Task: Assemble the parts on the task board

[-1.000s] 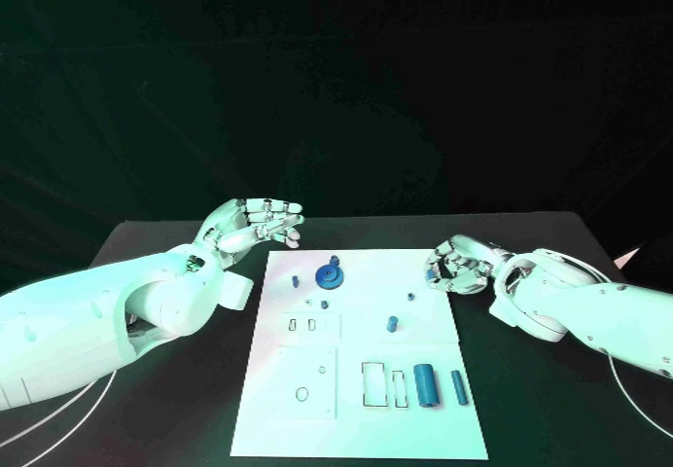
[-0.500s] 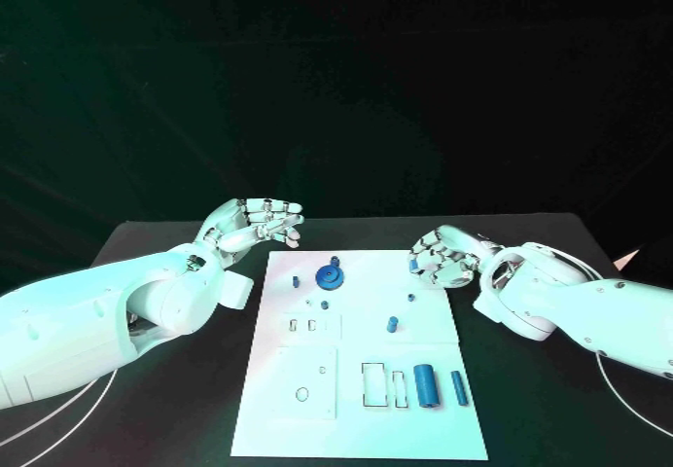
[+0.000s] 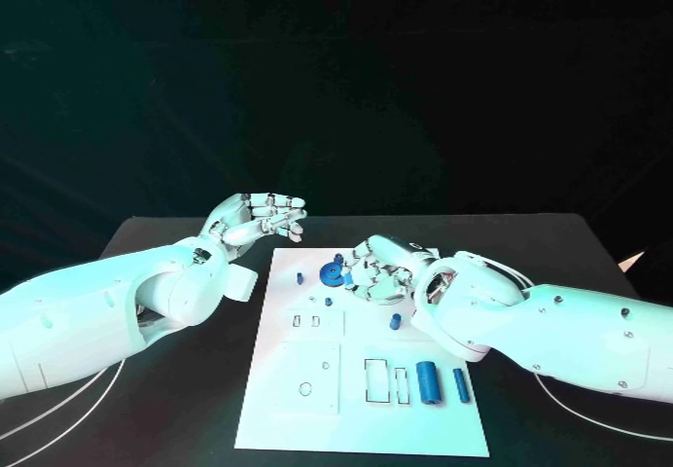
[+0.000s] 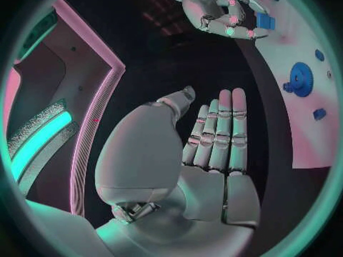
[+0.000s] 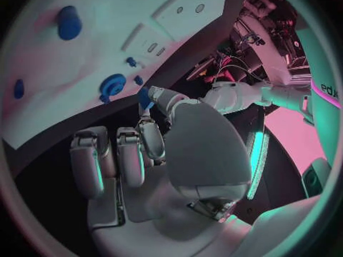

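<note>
The white task board lies mid-table. On its far part sits a blue gear. My right hand hovers over the board just right of the gear and pinches a small blue part between thumb and finger. A short blue peg stands mid-board, and two blue cylinders lie near its right edge. My left hand is raised beyond the board's far left corner, fingers apart, holding nothing.
Small blue pegs stand left of the gear. Rectangular slots lie beside the cylinders. White cables run over the black table at the near left; another cable curves under my right arm.
My right hand has swung left from the board's right edge to above the board beside the gear, with the small blue part in it. My left hand has barely moved.
</note>
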